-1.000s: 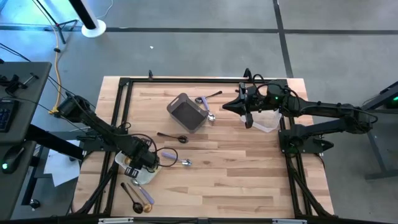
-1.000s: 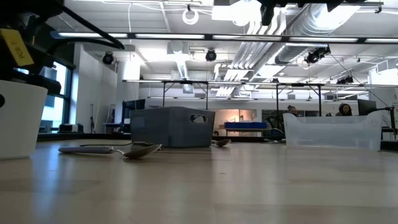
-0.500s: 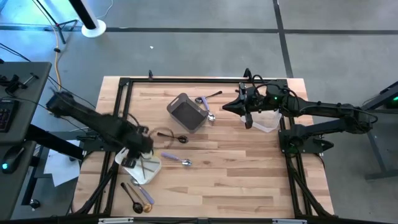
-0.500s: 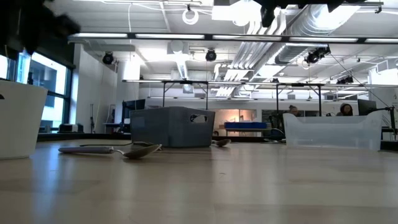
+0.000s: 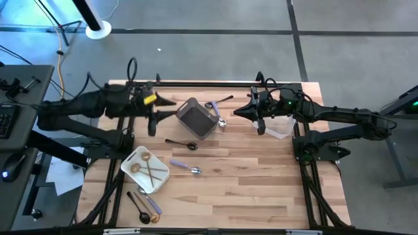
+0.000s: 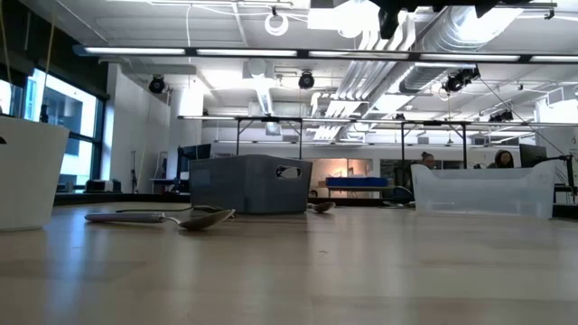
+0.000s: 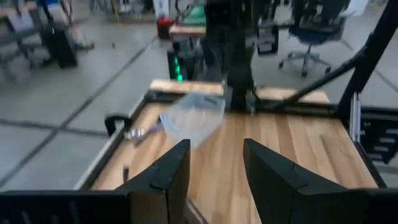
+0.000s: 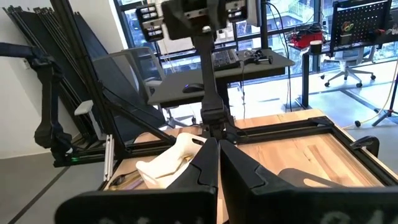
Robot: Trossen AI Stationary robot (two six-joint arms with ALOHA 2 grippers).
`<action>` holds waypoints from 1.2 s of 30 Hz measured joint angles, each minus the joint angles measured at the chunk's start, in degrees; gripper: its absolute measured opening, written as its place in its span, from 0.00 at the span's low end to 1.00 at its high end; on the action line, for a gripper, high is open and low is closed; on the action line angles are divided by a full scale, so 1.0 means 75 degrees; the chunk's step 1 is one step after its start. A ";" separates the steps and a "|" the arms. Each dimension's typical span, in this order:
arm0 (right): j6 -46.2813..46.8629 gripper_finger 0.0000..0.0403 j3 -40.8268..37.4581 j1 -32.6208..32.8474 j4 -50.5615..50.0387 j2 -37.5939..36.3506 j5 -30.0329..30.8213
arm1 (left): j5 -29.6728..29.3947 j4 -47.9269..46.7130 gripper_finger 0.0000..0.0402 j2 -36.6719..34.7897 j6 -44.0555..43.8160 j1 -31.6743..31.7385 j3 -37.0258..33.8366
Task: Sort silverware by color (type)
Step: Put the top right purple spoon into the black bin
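High view alone: gold silverware [image 5: 147,171] in tray [image 5: 130,158]

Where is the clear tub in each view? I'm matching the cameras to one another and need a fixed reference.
High view: clear tub near the table's right edge, toward the far side.
Low view: right of the picture, standing on the table top.
Left wrist view: centre left, above the fingers.
Right wrist view: not in it.
Shared landmark: the grey bin, left of the tub in the high and low views.
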 joint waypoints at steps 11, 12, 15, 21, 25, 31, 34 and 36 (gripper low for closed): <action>-0.0002 0.00 0.0000 0.0000 0.0004 0.0000 -0.0041 | 0.2262 0.4694 0.16 0.0169 -0.0740 0.1907 -0.3046; -0.0030 0.00 0.0000 0.0000 0.0021 0.0000 -0.0041 | 0.2407 0.5247 0.13 0.0163 -0.0944 0.1992 -0.3386; -0.0055 0.00 0.0000 0.0000 0.0176 0.0000 0.0033 | 0.2567 0.6654 0.03 0.0160 -0.1785 0.2134 -0.4163; 0.0158 0.00 0.0000 0.0000 0.0404 0.0000 0.0169 | 0.2519 0.8112 0.01 0.0148 -0.2742 0.1709 -0.4690; 0.0148 0.00 0.0000 0.0000 0.0370 0.0000 0.0169 | 0.2021 0.8002 0.00 0.0154 -0.2478 0.1383 -0.4693; 0.0146 0.00 0.0000 0.0000 0.0367 0.0000 0.0169 | 0.1929 0.7839 0.00 0.0154 -0.2312 0.1269 -0.4693; 0.0146 0.00 0.0000 0.0000 0.0365 0.0000 0.0172 | 0.1922 0.7843 0.00 0.0154 -0.2312 0.1270 -0.4693; 0.0146 0.00 0.0000 0.0002 0.0367 0.0000 0.0172 | 0.1922 0.7841 0.00 0.0154 -0.2311 0.1270 -0.4693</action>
